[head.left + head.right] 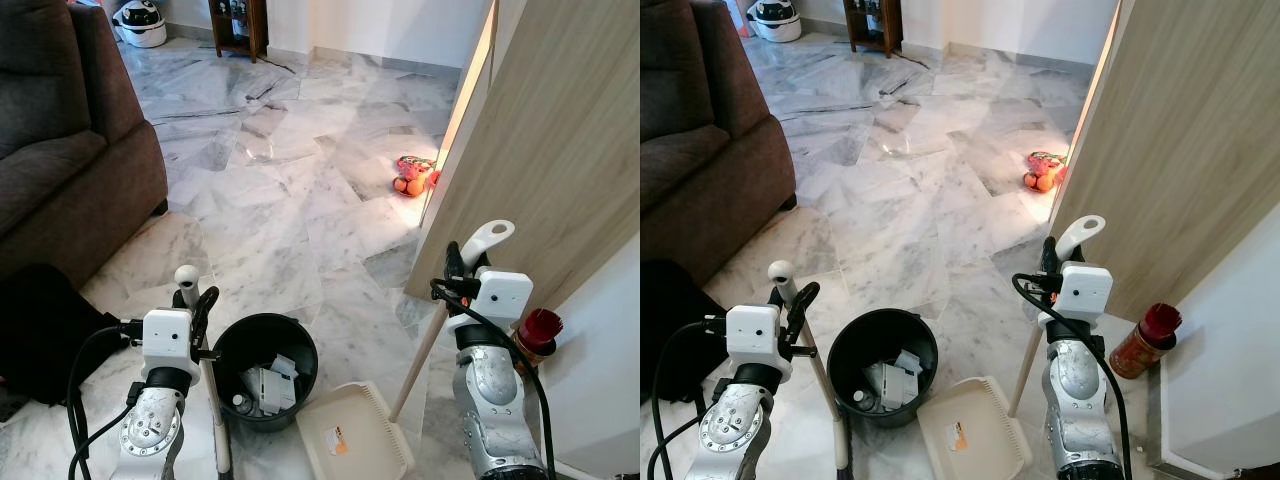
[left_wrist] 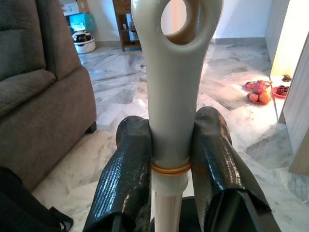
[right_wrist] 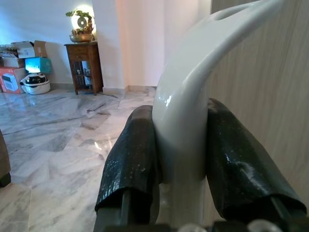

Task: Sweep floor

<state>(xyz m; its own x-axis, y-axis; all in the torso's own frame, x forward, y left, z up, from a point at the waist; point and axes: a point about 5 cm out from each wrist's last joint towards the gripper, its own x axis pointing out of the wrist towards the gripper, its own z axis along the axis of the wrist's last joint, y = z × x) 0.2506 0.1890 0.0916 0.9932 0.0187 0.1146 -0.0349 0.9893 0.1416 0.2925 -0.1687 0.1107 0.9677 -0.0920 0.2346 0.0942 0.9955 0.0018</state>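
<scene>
the round black plastic bin is the landmark here, standing on the grey-veined white marble floor between the two arms. the risk sits around it. the cream long-handled dustpan lies on the floor just beside the bin on its right, its pale wooden pole slanting up to the right gripper, whose black fingers are clamped on the white curved handle top. tilting that pole carelessly could swing the pan's edge into the bin and tip it, or knock the red-lidded jar standing further right of the bin, near the light wood panel.

on the bin's left, the left gripper has its fingers pressed tight on the grey broom handle, just below the hanging hole. the broom's shaft runs down touching or nearly touching the bin's left wall, so a wide stroke could drag the bin along.

inside the bin lie crumpled white packets and what looks like a small bottle, though the shade makes that uncertain. the dustpan holds no visible debris, only a small label.
</scene>
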